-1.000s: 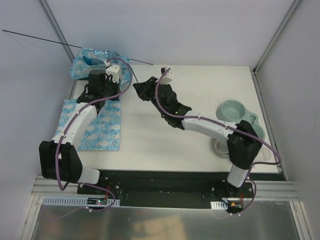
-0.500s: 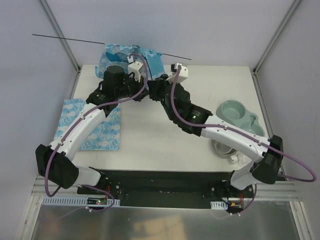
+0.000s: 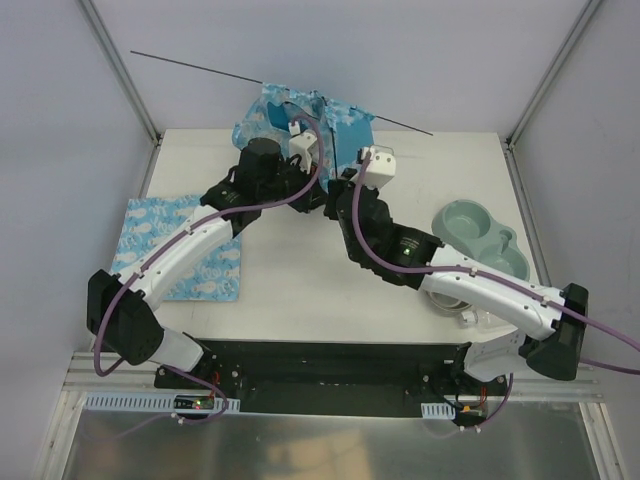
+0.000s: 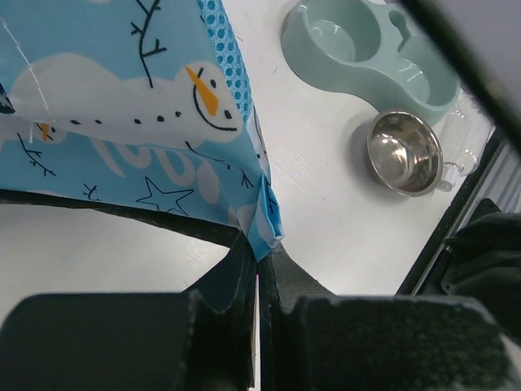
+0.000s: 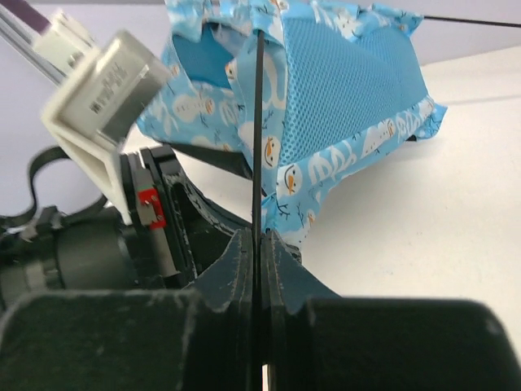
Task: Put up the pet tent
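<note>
Left of the green bowl [image 3: 462, 220], the pet tent [image 3: 350, 130] is held crumpled and unerected, fabric pinched by the left pincer [image 4: 262, 254], pole [image 5: 259, 114] clamped by the right pincer [image 5: 259, 244].

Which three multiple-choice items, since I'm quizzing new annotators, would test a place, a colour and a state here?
1. Where does the flat mat lie?
A) on the table's left side
B) hanging off the near edge
C) in the far right corner

2. What colour is the double bowl?
A) red
B) pale green
C) black

3. The right jaws are:
A) wide open
B) shut on the thin black pole
C) shut on the flat mat

Answers: 1 A, the top view shows it there; 2 B, its basins look mint; 3 B, the right wrist view shows the pole pinched between them.
</note>
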`<state>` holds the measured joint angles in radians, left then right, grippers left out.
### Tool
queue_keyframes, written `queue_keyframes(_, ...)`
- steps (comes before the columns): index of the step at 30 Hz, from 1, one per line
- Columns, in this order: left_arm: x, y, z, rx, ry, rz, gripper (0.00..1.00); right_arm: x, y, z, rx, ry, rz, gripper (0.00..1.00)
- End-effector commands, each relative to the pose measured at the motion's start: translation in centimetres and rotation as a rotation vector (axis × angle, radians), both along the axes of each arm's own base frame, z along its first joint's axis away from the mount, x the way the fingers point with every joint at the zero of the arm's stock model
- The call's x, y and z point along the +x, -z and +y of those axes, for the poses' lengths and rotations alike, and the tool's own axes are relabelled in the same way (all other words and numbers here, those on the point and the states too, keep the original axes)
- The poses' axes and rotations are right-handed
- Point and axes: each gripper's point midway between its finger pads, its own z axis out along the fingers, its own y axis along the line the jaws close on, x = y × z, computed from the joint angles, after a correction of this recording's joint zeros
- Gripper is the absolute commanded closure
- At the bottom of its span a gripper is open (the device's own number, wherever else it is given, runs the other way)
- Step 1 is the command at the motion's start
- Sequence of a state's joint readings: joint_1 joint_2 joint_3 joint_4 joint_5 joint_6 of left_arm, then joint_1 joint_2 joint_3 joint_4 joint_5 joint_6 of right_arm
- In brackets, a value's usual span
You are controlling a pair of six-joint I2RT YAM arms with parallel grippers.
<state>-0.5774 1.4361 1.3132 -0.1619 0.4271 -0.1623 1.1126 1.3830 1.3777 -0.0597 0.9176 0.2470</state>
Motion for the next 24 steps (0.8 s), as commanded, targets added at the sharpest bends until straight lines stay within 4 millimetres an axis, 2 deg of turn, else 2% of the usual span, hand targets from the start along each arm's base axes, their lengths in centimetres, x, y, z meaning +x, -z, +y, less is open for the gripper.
queue_keyframes(1, -0.1, -1.0, -0.9, -0.087, -0.015, 0.006, 1.0, 0.5, 2.8, 0.9, 0.005, 0.009, 0.041, 1.0)
queue_keyframes(9, 0.1, -0.1, 1.1, -0.091, -0.163, 0.025, 1.0, -0.7, 5.5, 4.0, 0.053, -0.136, 0.163, 1.0)
queue_keyframes(16, 0.1, 0.6, 2.2, -0.095, -0.219, 0.046, 1.0, -0.8, 8.4, 5.4, 0.058, -0.177, 0.24, 1.0)
queue_keyframes(21, -0.7, 0.9, 3.0, -0.124, -0.236, 0.091, 1.0, -1.8, 8.2, 5.5, 0.132, -0.226, 0.295, 1.0)
queue_keyframes(24, -1.6, 1.4, 3.3, -0.129, -0.227, 0.105, 1.0, -1.3, 7.9, 5.6, 0.205, -0.246, 0.301, 1.0)
